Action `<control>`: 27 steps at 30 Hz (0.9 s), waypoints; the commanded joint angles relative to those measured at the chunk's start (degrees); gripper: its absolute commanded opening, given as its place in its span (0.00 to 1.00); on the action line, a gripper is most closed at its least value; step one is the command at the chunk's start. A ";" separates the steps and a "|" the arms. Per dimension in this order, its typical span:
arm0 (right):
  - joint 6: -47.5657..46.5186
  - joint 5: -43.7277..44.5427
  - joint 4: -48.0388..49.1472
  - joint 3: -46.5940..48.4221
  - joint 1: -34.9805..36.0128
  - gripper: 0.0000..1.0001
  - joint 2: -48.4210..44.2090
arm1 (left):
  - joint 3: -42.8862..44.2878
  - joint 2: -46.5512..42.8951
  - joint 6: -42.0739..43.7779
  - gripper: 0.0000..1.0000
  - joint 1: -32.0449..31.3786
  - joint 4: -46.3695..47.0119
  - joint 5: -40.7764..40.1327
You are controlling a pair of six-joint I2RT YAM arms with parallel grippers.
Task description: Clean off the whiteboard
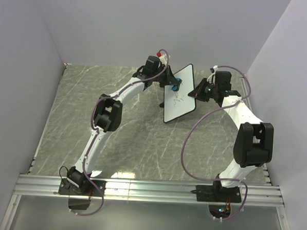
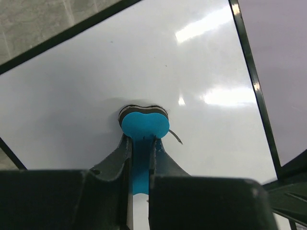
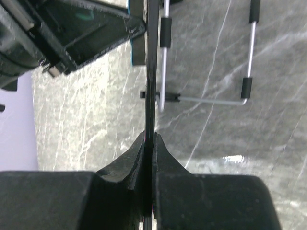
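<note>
The whiteboard (image 1: 179, 98) is held tilted above the table, white with a thin black rim and black scribbles on its lower half. My right gripper (image 1: 199, 90) is shut on its right edge; the right wrist view shows the board edge-on (image 3: 150, 72) between the jaws of that gripper (image 3: 149, 140). My left gripper (image 1: 171, 84) is shut on a small blue eraser (image 2: 144, 127) and presses it flat against the board's face (image 2: 96, 86). A short black stroke (image 2: 176, 137) shows beside the eraser.
The grey marble table (image 1: 116, 139) lies below. The board's wire stand legs (image 3: 206, 99) hang behind it in the right wrist view. White walls close in at left, back and right. A metal rail (image 1: 149, 189) runs along the near edge.
</note>
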 commanded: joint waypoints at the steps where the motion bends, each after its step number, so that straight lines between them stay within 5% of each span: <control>1: -4.38 -20.12 -23.62 -6.37 7.31 0.00 3.21 | -2.71 2.51 4.03 0.00 -1.88 -3.42 -2.32; 10: -1.56 -23.12 -20.64 -6.73 7.22 0.00 4.25 | -11.16 -1.00 5.00 0.00 -2.14 -1.49 1.99; 27: -2.44 -21.81 -22.30 2.67 7.14 0.00 12.17 | -11.16 -8.13 4.48 0.01 -8.12 4.39 18.85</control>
